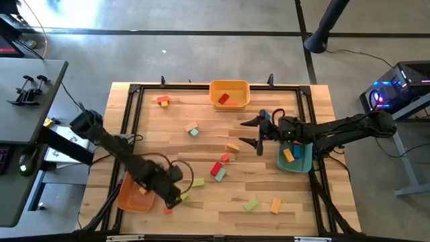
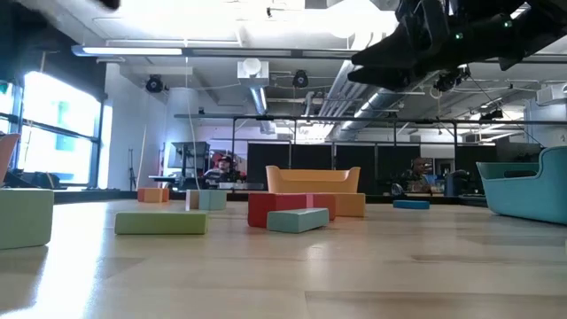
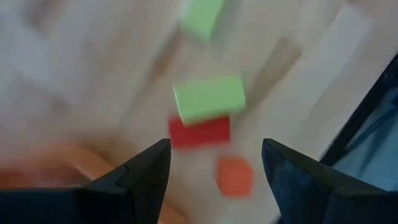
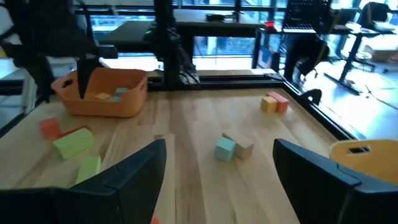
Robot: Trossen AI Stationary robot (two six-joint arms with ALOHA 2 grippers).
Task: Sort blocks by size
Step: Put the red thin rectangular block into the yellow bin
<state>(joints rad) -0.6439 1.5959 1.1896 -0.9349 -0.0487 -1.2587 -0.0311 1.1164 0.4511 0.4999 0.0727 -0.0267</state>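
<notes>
Small blocks lie scattered on the wooden table: a red and a teal one (image 1: 218,171) in the middle, a green bar (image 1: 251,204) and an orange one (image 1: 275,205) near the front. My left gripper (image 1: 176,195) hangs open, pointing down, beside the orange tray (image 1: 133,196). Below its fingers lie a green bar (image 3: 208,98), a red block (image 3: 199,132) and an orange cube (image 3: 235,176). My right gripper (image 1: 247,132) stands open and level above the table's middle right, with nothing in it.
A yellow tray (image 1: 230,93) with blocks stands at the far edge. A teal tray (image 1: 295,160) with blocks sits under my right arm. More blocks lie at the far left (image 1: 163,101) and centre (image 1: 193,129). A black frame (image 1: 134,91) borders the table.
</notes>
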